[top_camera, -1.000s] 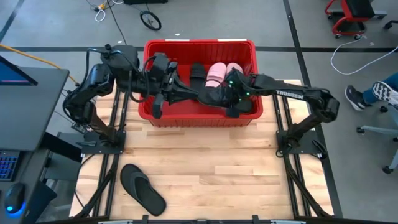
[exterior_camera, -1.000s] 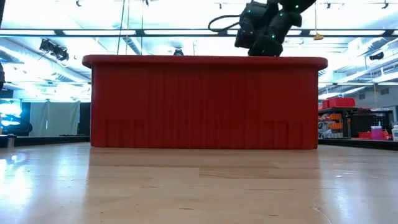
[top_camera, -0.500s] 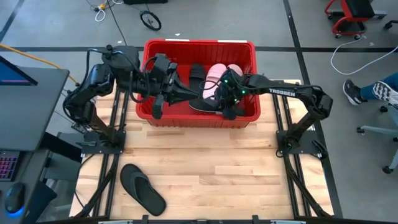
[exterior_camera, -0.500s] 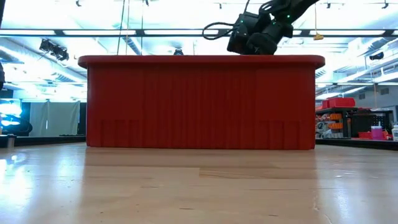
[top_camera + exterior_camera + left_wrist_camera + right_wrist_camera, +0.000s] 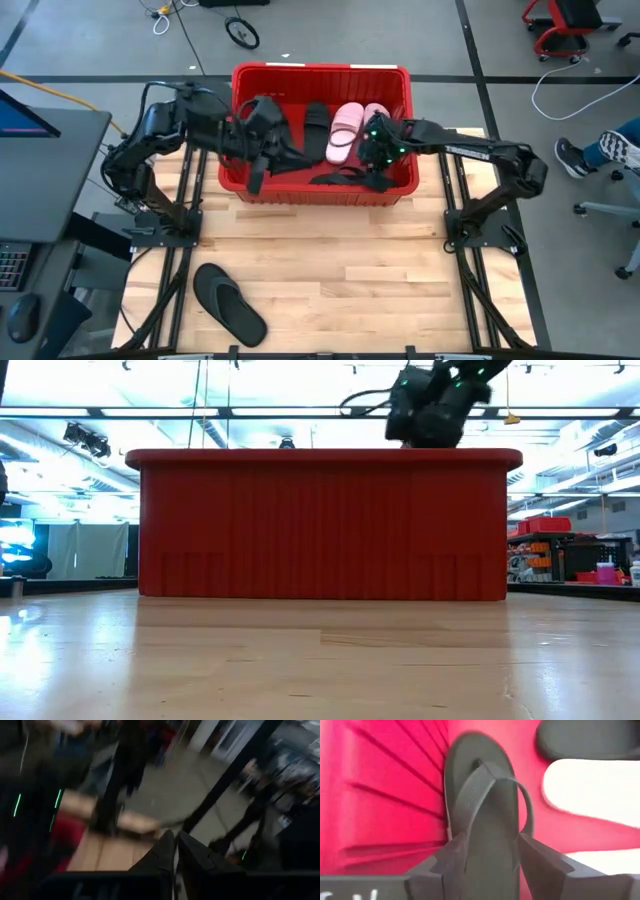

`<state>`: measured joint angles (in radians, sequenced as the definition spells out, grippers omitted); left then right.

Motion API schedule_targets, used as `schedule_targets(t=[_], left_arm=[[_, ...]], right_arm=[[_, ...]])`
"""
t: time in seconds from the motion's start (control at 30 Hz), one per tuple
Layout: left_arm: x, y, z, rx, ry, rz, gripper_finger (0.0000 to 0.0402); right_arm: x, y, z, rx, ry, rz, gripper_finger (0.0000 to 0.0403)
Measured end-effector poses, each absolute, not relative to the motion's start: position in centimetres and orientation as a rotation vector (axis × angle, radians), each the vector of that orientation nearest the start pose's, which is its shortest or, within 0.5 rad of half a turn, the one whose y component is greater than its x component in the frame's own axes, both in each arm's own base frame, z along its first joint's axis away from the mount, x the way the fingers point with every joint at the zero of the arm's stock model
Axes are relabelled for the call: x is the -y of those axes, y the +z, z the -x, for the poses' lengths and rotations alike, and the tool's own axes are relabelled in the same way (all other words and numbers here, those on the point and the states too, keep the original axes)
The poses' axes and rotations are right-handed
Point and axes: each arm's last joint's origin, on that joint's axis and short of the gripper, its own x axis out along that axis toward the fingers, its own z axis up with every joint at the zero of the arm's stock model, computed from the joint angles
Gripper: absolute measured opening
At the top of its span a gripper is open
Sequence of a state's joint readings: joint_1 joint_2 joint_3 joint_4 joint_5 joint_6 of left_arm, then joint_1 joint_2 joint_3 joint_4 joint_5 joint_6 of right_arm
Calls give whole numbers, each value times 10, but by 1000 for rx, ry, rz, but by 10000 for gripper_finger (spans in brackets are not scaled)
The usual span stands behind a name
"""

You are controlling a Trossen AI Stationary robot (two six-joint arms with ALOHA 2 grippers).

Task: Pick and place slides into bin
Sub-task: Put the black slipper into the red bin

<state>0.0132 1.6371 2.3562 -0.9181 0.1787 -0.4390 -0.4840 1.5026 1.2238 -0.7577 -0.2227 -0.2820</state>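
High view. The red bin [image 5: 322, 72] stands at the far middle of my table [image 5: 330, 270], with both my arms reaching over its rim. Half a second ago my right gripper [image 5: 374, 160] held a black flip-flop [image 5: 335, 179] above the bin's near side; now its fingers are spread and released, and the flip-flop lies flat on the bin floor by the near wall. The right wrist view confirms this: the flip-flop [image 5: 482, 815] rests on the red floor between my parted fingers, which stand beside its heel without pinching it, as far as I can tell. The two pink slides [image 5: 355, 122] lie side by side near the bin's far right, and a black slide [image 5: 316, 117] lies just to their left. My left gripper [image 5: 262, 140] has shifted slightly over the bin's left part; in the left wrist view its fingers [image 5: 165, 851] are nearly together and grasp nothing.

I judge that this drop is finished and one more sandal is binned. One black flip-flop [image 5: 229, 301] is not yet placed; it lies on the table's near left, well apart from the bin, so it is probably my next pick.

Writing: white lettering on my right forearm reads "TROSSEN". No other labels are legible.
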Motion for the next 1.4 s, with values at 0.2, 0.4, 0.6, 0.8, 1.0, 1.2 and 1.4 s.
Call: schedule_targets(t=[0.2, 0.4, 0.6, 0.8, 1.0, 1.2, 1.4], left_arm=[[23, 515, -269, -647, -11, 657, 39], [74, 469, -270, -964, 207, 849, 30], [145, 409, -272, -1058, 443, 1036, 21], [200, 321, -267, -964, 675, 1254, 26], [218, 236, -245, -1050, 733, 1292, 17], [218, 201, -222, -1349, 824, 1306, 7], [218, 199, -218, -1412, 828, 1274, 35]], right_arm=[[112, 331, -241, -776, -122, -67, 187], [83, 373, -204, -591, -129, -94, 185], [60, 393, -180, -487, -108, -191, 184], [47, 396, -178, -474, -43, -165, 180], [40, 393, -186, -499, 7, -154, 177], [33, 391, -191, -512, 50, -127, 176], [29, 390, -194, -518, 78, -114, 175]])
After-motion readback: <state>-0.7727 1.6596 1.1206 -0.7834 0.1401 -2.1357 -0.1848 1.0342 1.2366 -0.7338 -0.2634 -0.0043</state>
